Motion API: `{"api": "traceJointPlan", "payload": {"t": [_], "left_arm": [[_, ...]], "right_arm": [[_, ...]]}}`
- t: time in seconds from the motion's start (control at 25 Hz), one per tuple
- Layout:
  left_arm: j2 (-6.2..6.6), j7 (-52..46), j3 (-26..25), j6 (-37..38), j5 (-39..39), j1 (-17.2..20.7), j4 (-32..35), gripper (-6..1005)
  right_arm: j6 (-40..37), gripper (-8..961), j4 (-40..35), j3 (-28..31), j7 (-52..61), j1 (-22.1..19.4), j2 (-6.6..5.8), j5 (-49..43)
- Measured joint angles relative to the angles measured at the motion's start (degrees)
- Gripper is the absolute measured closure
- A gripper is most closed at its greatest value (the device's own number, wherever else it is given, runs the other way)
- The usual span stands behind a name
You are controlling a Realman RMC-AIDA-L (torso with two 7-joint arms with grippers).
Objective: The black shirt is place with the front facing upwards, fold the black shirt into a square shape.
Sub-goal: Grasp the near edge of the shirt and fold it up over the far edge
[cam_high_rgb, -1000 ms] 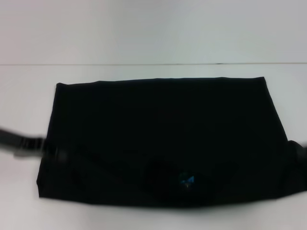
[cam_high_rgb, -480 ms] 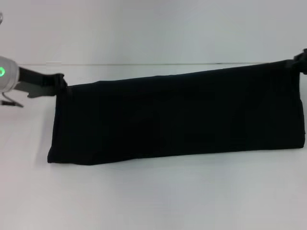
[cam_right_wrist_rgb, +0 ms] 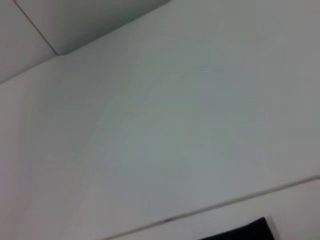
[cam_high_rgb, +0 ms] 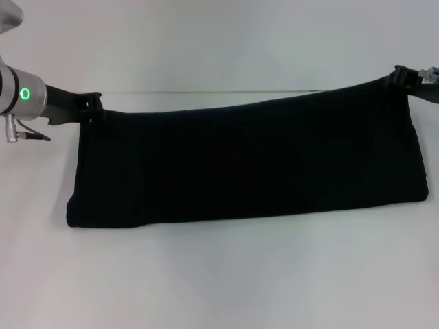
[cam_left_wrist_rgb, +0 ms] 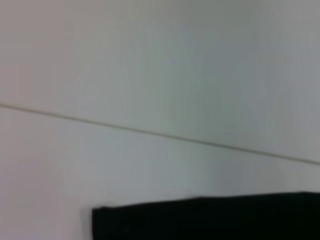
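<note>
1. White desk [cam_high_rgb: 226, 274] runs back to a pale wall; a thin seam line crosses the desk.
2. No containers anywhere in view; the only object on the desk is the black shirt [cam_high_rgb: 247, 164].
3. Shirt position: stretched across the middle of the desk as a long dark band. Its upper edge is lifted and pulled taut between both claws; its lower edge rests on the desk. The right end sits higher than the left, so the band slants.
4. No lettering or neck label shows on the visible face.
5. Left claw [cam_high_rgb: 92, 106]: at the shirt's upper left corner, closed on the fabric. Arm comes in from the left edge, roughly level, with a green light lit on its wrist.
6. Right claw [cam_high_rgb: 401, 77]: at the upper right corner, pinching the fabric there. Only its tip shows at the frame edge.
7. Head view alone shows both claws and the full shirt.
8. Left wrist view gives only one black shirt corner [cam_left_wrist_rgb: 210, 220] against desk and seam line.
9. Right wrist view shows mostly desk, with a small dark sliver of shirt [cam_right_wrist_rgb: 245, 230] at the edge.
</note>
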Motion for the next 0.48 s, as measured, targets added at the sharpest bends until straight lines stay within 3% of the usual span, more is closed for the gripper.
{"api": "traceJointPlan", "payload": {"t": [0.48], "left_arm": [[-0.49, 0.06, 3.05, -4.74, 0.34, -1.04, -0.3, 984]], "right_arm": [[6.42, 857, 2.55, -3.71, 0.22, 1.28, 0.68, -0.1]]}}
